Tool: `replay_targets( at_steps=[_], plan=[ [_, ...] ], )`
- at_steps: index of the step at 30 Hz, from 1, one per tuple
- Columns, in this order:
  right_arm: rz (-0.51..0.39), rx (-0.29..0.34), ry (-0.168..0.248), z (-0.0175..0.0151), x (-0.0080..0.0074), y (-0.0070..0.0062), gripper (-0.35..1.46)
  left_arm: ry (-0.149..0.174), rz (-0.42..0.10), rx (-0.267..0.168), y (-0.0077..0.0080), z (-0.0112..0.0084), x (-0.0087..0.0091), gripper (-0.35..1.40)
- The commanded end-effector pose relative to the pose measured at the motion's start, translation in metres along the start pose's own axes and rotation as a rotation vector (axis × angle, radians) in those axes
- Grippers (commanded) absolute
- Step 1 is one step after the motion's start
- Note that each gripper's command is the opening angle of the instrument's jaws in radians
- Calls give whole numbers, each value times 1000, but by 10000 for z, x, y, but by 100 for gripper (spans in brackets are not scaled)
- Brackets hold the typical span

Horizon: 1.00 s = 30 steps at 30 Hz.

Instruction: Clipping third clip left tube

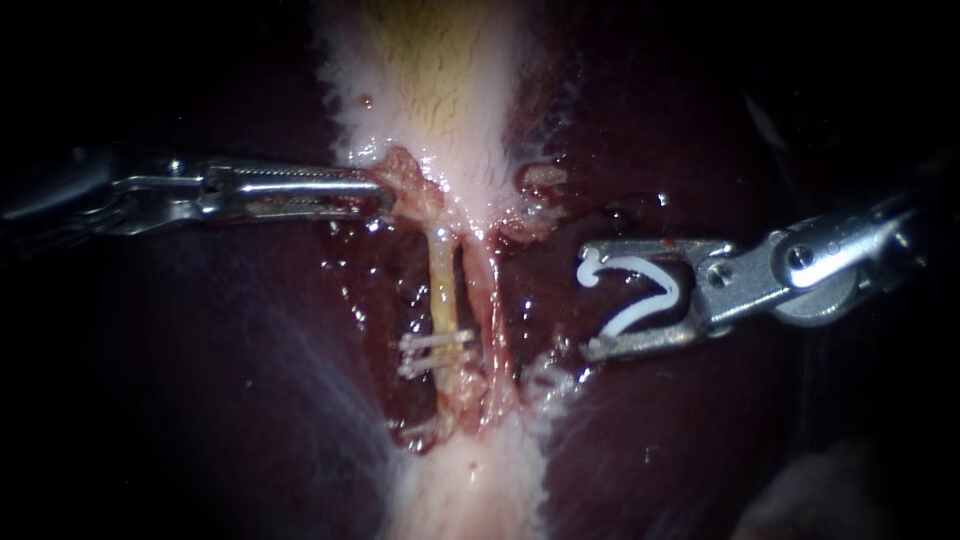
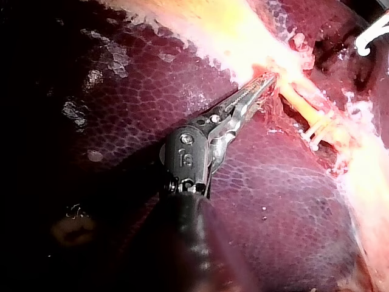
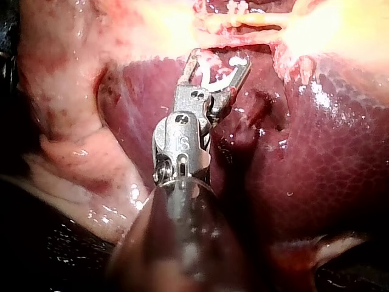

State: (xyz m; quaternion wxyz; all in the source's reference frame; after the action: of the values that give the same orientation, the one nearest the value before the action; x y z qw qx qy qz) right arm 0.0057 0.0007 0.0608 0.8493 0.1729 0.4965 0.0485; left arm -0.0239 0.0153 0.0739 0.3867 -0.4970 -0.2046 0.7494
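Note:
The yellowish left tube (image 1: pixel 442 285) (image 2: pixel 302 101) runs down from the pale gallbladder (image 1: pixel 440 80), with the reddish right tube (image 1: pixel 482 290) close beside it. Two white clips (image 1: pixel 432 350) (image 2: pixel 319 128) cross the left tube low down, and wet pale tissue (image 1: pixel 412 428) sits further below. My left instrument (image 1: pixel 383 196) (image 2: pixel 262 84) is shut on tissue at the gallbladder's neck, just above the tubes. My right instrument (image 1: pixel 590 300) (image 3: pixel 219 58) stands to the right of the tubes, apart from them. Its wide jaws hold an unclosed white clip (image 1: pixel 640 290) (image 3: pixel 216 82) between them.
Dark red liver (image 1: pixel 200 350) (image 2: pixel 273 201) (image 3: pixel 328 158) lies on both sides of the tubes. Frayed pale tissue (image 1: pixel 470 480) continues below the clips. Wet ragged tissue (image 1: pixel 540 185) sits right of the gallbladder's neck.

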Motion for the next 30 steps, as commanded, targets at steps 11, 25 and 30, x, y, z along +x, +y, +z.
replay_targets(
  at_steps=[11, 25, 30],
  plan=[
    [0, 0, 0, 0, 0, 0, 50, -2, -26, -4, 3, -5, 4, -35],
    [0, 0, 0, 0, 0, 0, 50, 9, -57, 1, 34, -55, 48, -35],
    [0, 1, 0, -1, 0, 0, 50, 19, -61, -6, 46, -67, 55, -35]
  ],
)
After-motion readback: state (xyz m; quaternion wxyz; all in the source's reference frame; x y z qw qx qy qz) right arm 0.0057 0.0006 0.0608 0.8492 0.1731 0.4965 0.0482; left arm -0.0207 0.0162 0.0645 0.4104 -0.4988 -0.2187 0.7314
